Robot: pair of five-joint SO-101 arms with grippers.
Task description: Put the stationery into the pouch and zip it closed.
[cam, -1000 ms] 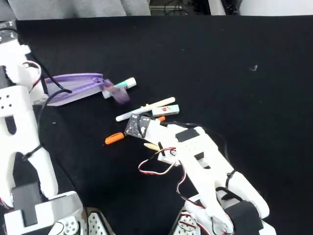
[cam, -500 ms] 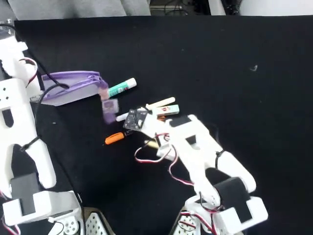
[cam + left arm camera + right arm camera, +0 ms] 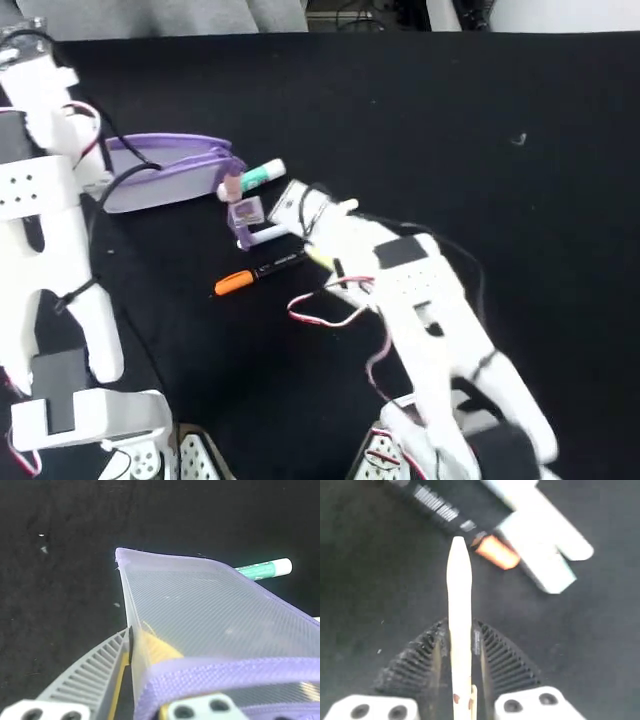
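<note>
Two end effectors are each gripping one item over the black surface (image 3: 480, 120). The left end effector (image 3: 131, 645) is clamping an edge of the translucent mesh pouch with purple trim (image 3: 210, 615); a green-and-white marker (image 3: 262, 569) is lying just beyond the pouch's far edge. The right end effector (image 3: 459, 626) is pinching a slim cream-coloured pen (image 3: 459, 580), whose tip is pointing at a black pen (image 3: 432, 505) and a small orange piece (image 3: 496, 552) ahead.
</note>
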